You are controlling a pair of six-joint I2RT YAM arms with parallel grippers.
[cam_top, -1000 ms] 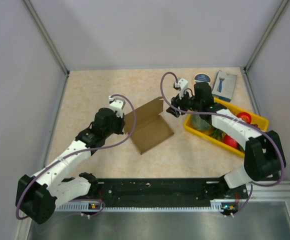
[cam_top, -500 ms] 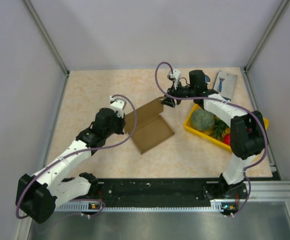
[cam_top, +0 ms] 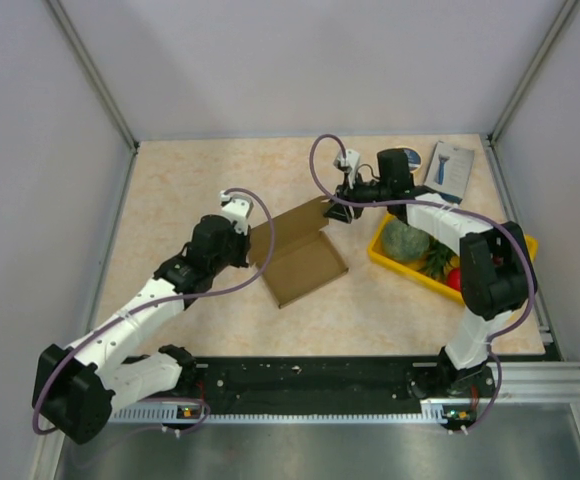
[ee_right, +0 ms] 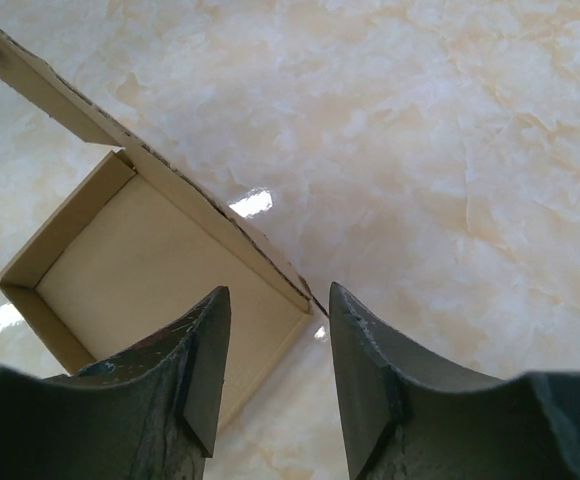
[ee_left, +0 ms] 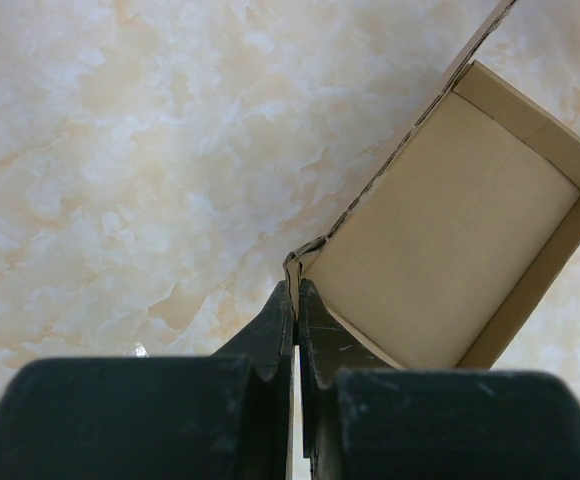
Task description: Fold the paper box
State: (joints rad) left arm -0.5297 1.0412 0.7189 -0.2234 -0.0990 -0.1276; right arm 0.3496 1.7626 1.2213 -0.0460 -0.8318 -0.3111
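The paper box (cam_top: 300, 262) is a brown cardboard tray with low walls, and one long flap (cam_top: 292, 222) stands up along its far side. My left gripper (cam_top: 253, 248) is shut on the box's left end. In the left wrist view the black fingertips (ee_left: 296, 292) pinch the thin cardboard edge, with the box's inside (ee_left: 450, 240) beyond them. My right gripper (cam_top: 334, 208) is at the box's far right corner. It stands open (ee_right: 277, 292) in the right wrist view, the corner of the box (ee_right: 160, 265) just beyond the gap and touching neither finger.
A yellow tray (cam_top: 518, 243) at the right holds a green round fruit (cam_top: 407, 240) and red items (cam_top: 457, 278). A small blue-and-white retail box (cam_top: 450, 168) lies at the back right. Grey walls close in the table on three sides.
The right arm shifted slightly left and turned a little at the box's far right corner, and its jaws narrowed a little. The left gripper and the box stayed put.
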